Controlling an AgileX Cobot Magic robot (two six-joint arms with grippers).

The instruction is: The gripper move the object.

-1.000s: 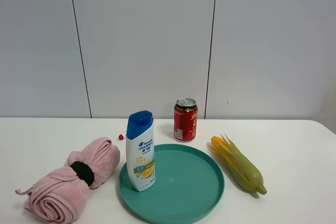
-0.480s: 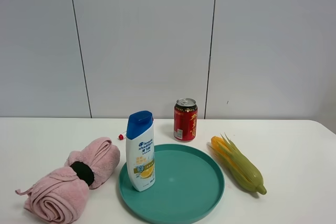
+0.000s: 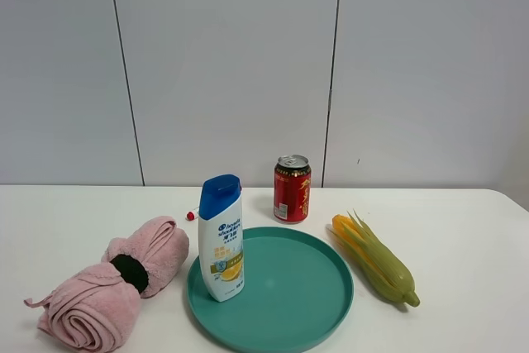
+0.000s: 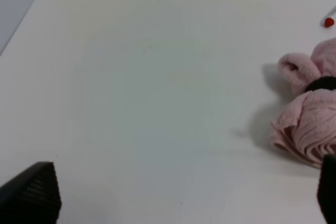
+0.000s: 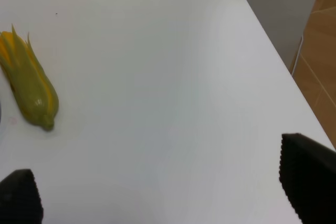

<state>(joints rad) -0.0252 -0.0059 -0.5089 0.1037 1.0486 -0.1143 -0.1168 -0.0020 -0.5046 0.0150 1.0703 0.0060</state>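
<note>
The white shampoo bottle (image 3: 221,239) with a blue flip cap stands upright on the left edge of the teal plate (image 3: 297,295) in the exterior high view. No arm shows in that view. My left gripper (image 4: 178,203) is open over bare table, with only its two black fingertips (image 4: 32,191) showing, left of the pink towel. My right gripper (image 5: 157,190) is open over bare table near the right table edge, with the corn to its side. The bottle shows in neither wrist view.
A red drink can (image 3: 292,188) stands behind the plate. A rolled pink towel (image 3: 116,283) with a black band lies left of the bottle, also in the left wrist view (image 4: 310,124). A toy corn cob (image 3: 376,260) lies right of the plate, also in the right wrist view (image 5: 29,90). A small red bead (image 3: 190,216) lies behind the towel.
</note>
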